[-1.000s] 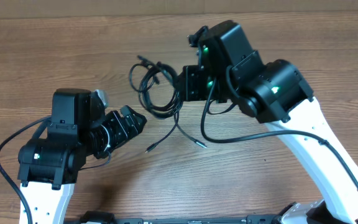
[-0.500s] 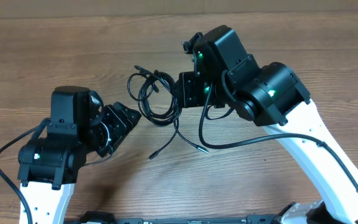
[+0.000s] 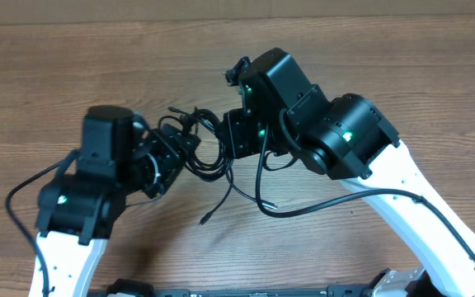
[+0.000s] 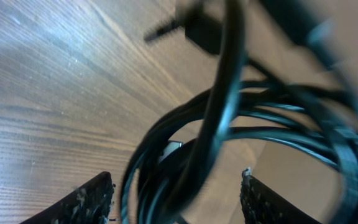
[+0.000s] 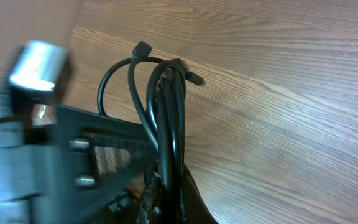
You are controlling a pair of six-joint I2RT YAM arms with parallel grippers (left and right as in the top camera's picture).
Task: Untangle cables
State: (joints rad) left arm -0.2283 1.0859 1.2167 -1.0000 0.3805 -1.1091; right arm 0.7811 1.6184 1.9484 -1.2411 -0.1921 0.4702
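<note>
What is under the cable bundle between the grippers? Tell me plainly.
Bare wooden table shows under the cables, through their loops. The right gripper pinches the bundle; the left gripper stands open around it. Whatever lies beneath the gripper bodies is covered.

Thin black cables [image 3: 213, 169] [image 4: 222, 93] [image 5: 169, 112] bunched in tangled loops, mid-table (small plugs poking out far side); two loose ends [image 3: 217, 206] trailing toward near edge.
</note>
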